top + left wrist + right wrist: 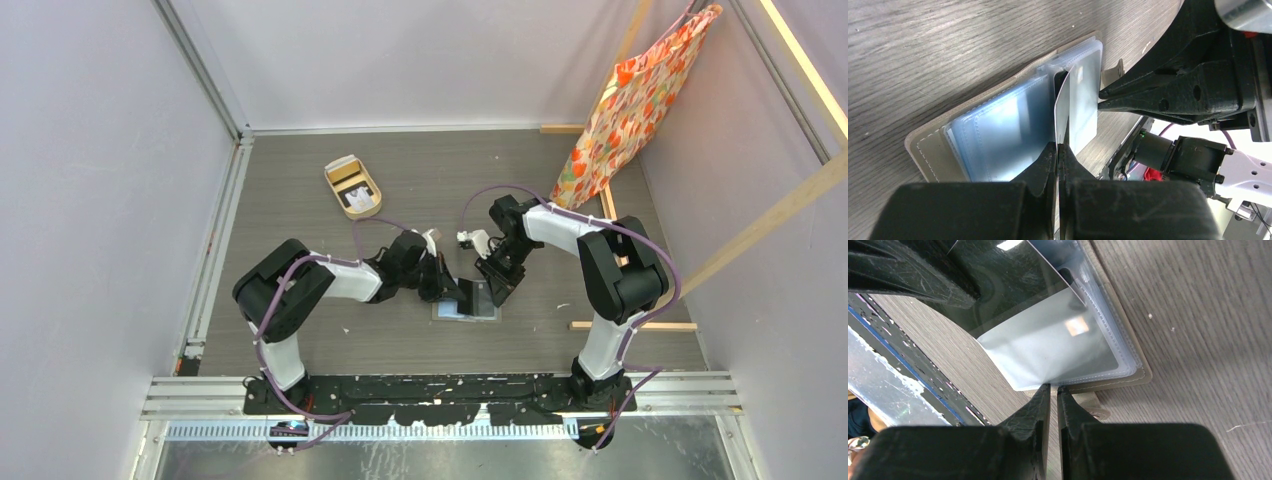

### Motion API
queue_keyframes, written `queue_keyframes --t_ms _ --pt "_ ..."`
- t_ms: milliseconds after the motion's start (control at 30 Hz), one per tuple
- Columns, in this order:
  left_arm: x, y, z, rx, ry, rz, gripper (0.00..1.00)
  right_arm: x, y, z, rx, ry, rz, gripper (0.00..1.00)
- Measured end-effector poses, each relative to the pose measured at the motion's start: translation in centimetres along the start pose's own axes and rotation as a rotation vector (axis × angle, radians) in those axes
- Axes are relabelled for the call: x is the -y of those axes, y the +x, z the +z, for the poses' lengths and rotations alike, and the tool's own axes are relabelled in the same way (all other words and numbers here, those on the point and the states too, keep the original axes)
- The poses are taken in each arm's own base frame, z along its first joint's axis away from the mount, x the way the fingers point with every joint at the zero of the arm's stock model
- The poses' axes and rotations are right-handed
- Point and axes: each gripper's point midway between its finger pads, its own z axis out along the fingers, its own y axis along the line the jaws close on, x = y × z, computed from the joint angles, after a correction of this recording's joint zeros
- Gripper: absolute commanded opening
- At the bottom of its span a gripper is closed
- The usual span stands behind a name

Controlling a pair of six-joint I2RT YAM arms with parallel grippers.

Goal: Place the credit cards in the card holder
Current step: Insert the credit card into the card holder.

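The small grey-brown fold-over card holder [468, 302] lies open and flat on the grey wood-grain worktop [400, 345], close to the middle of its near edge, with its pale clear-bluish sleeves facing up. The left end effector [1058, 147] is clamped on a thin rectangular credit card [1062, 110], which it holds on edge above the sleeves. The card's far end dips in among the sleeves at the holder's middle. From the right wrist that card [998, 285] shows a dark, glossy face. The right end effector [1053, 388] has its fingers nearly together, pinching the outer edge of the top sleeve on the side of the holder with the small snap tab [1093, 407]. A pale grey card with a gold chip [1058, 347] already sits inside that top sleeve. A tan oval tray [352, 187] rests well apart, toward the far left corner, and a bright orange patterned bag [630, 100] hangs at the far right corner.
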Motion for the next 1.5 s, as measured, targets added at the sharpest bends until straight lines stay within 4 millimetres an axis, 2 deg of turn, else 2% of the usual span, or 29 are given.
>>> queue_keyframes --t_ms 367,600,733,933,1067,1167,1500 --pt "0.0 0.2 0.4 -0.002 0.017 -0.015 0.09 -0.1 0.0 0.0 -0.001 -0.002 0.000 0.17" --pt "-0.1 0.2 0.5 -0.003 0.017 -0.014 0.14 -0.7 -0.3 -0.2 0.016 -0.030 -0.002 0.23" --pt "-0.1 0.2 0.5 -0.003 0.016 -0.014 0.17 -1.3 -1.0 -1.1 0.062 -0.044 -0.017 0.27" --pt "-0.1 0.3 0.6 -0.002 0.013 -0.009 0.28 -2.3 -1.8 -2.5 0.128 -0.075 -0.042 0.27" --pt "-0.1 0.3 0.6 0.000 0.011 -0.006 0.30 -2.9 -2.1 -2.5 0.147 -0.110 -0.042 0.26" --pt "-0.1 0.3 0.6 0.001 0.011 -0.003 0.36 -3.2 -2.3 -2.5 0.157 -0.131 -0.040 0.26" --pt "0.0 0.2 -0.1 0.012 -0.010 0.022 0.39 -3.5 -3.2 -2.2 0.187 -0.161 0.019 0.23"
